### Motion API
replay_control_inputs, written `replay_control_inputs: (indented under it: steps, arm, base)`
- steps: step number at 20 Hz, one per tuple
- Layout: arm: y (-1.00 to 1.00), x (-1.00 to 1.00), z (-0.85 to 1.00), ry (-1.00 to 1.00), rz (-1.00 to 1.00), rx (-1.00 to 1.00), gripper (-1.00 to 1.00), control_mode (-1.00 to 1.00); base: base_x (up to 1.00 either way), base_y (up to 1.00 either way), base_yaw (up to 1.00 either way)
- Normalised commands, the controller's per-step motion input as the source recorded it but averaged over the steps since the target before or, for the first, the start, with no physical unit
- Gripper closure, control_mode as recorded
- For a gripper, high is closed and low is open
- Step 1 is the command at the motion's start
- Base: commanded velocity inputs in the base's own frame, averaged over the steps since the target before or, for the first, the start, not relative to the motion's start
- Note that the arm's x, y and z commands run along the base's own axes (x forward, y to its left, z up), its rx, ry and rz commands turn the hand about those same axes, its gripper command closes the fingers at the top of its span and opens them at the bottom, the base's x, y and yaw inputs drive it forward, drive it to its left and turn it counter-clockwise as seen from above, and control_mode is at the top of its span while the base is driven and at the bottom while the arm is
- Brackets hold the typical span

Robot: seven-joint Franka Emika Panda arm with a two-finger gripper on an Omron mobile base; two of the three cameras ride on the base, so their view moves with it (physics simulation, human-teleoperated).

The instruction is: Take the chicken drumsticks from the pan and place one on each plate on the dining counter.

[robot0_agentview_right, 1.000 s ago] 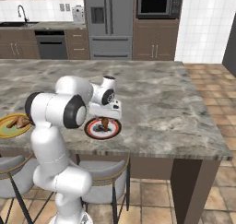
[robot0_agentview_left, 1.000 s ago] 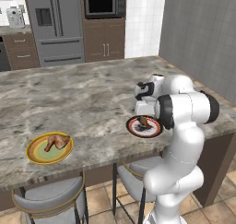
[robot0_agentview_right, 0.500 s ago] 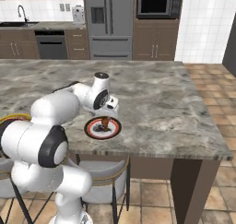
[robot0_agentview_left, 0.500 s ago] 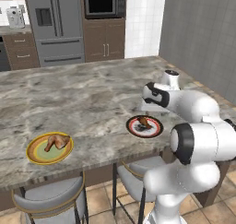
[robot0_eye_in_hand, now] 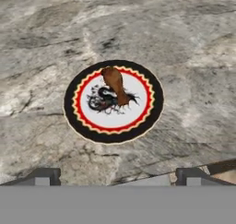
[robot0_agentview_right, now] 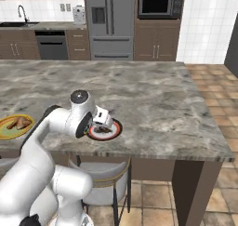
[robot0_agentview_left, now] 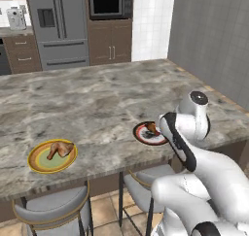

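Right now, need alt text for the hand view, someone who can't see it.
A chicken drumstick lies on a round plate with a black and red rim and white centre, resting on the grey-brown marbled dining counter. The open gripper sits at the bottom edge, its fingertips wide apart, holding nothing.

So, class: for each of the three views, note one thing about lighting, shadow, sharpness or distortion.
Left base view: even, flat light; the yellow plate casts almost no shadow on the dining counter. Right base view: the arm's white shells carry soft shading and the far cabinets look soft. Hand view: the red-black plate reads round and fairly sharp, its drumstick slightly blurred.
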Motion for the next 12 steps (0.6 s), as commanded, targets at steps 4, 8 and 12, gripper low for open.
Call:
replay_control_inputs:
  steps: [4, 8, 12]
  arm:
    - [0.00, -0.84, 0.64, -0.11, 0.00, -0.01, -1.00, -1.00]
    - [0.00, -0.90, 0.57, -0.19, 0.00, -0.08, -1.00, -1.00]
    - [0.00, -0.91, 0.49, -0.16, 0.00, -0.11, -1.00, -1.00]
  base:
    - [0.00, 0.00, 0.00]
    - [0.00, 0.00, 0.00]
    - [0.00, 0.00, 0.00]
